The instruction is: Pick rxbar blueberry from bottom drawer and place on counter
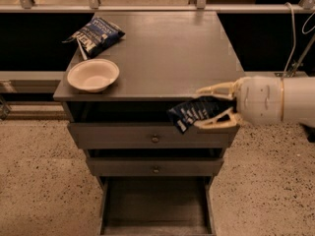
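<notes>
- Speckled floor surrounds a grey cabinet; its counter (167, 53) lies just above and left of the gripper (198, 108).
- Its two fingers pinch the blueberry bar (189, 113) at the counter's front edge, likely to lift it on top.
- Below the gripper, the bottom drawer (155, 203) stands open.
- Far to its left sit a bowl (93, 75) and a chip bag (96, 35).

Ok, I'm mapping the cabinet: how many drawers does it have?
3. The top drawer sits just under the counter, the middle drawer beneath it, the bottom drawer pulled open lowest. The pincer, holding the rxbar blueberry, is at the counter's front edge.
</notes>
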Robot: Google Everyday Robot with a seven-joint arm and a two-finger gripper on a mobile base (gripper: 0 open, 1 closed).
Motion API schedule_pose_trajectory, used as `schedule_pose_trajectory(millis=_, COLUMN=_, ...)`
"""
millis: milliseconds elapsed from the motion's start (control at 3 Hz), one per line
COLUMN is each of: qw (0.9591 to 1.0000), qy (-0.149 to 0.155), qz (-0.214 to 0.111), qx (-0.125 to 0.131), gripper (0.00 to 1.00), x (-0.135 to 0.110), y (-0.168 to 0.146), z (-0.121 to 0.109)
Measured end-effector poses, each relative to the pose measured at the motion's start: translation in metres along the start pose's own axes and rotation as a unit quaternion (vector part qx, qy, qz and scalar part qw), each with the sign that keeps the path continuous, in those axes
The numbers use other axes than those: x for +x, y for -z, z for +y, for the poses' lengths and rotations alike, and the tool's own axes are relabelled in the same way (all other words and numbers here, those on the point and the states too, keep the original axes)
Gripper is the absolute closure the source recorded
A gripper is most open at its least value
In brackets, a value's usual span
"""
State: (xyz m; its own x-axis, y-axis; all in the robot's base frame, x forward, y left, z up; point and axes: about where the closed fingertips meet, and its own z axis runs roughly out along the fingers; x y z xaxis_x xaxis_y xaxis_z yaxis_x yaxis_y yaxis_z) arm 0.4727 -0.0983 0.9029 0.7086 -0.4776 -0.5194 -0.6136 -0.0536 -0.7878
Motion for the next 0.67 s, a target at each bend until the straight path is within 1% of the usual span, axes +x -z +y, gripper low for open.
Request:
schedule_pose_trajectory(millis=333, qw=0.9994, qy=-0.009, qz=0.032, qx=0.005, gripper=1.00, x=0.027, y=-0.002, z=-0.058)
schedule_pose_trajectory(millis=667, qw=0.9945, qy=-0.087, qz=0.040, qx=0.044, gripper=1.00, x=0.071, y=-0.006, z=-0.083)
